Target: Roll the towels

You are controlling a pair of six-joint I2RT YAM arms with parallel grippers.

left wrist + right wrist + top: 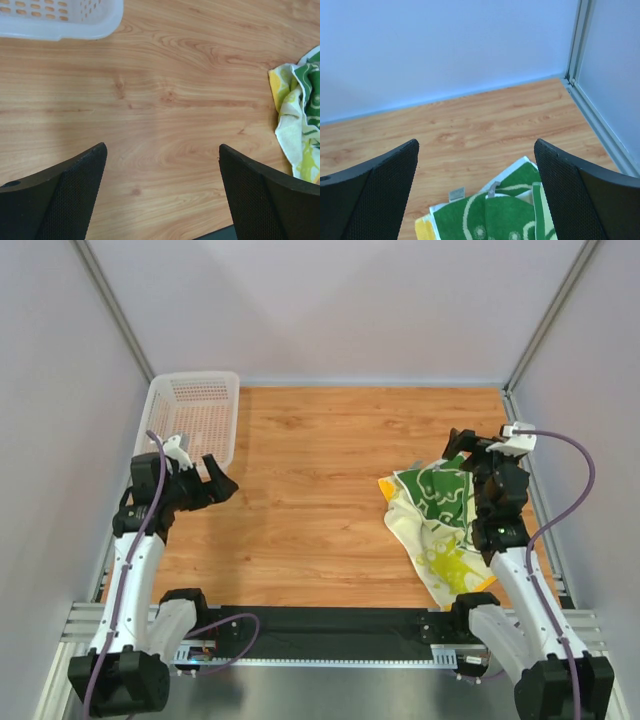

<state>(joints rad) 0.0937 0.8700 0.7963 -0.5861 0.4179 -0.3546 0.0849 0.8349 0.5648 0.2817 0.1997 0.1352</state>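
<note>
- Towels = one crumpled heap, both overlapping. The yellow-green blotchy towel w/ orange edge is the nearest part and runs toward the arm bases. The green-line towel lies on top of its far half.
- Right gripper hangs over the heap's far right edge. Jaws are spread wide w/ nothing between them. Its wrist cam looks down on the green cloth and two little tags.
- Left gripper is well apart from the heap, off to its left over bare table. It's also wide open and empty. From its cam only the heap's left edge shows.
- Step in hand, imo: nothing's grabbed yet, so get one towel off the other first.
  - Pinch a corner of the green one, since it's on top.
  - Drag it onto the bare wood left of the heap and flatten it before any rolling.
  - Grab one layer only, or both cloths come along.
  - Rolling a wrinkled cloth prob gives a lumpy roll.
- Basket sits far left of the heap, past the left gripper. It's not in the way of the open wood.
- Tightest spot looks like the side rail, just right of the heap, so little elbow room there.
- Back wall is well beyond the heap, no issue.
</note>
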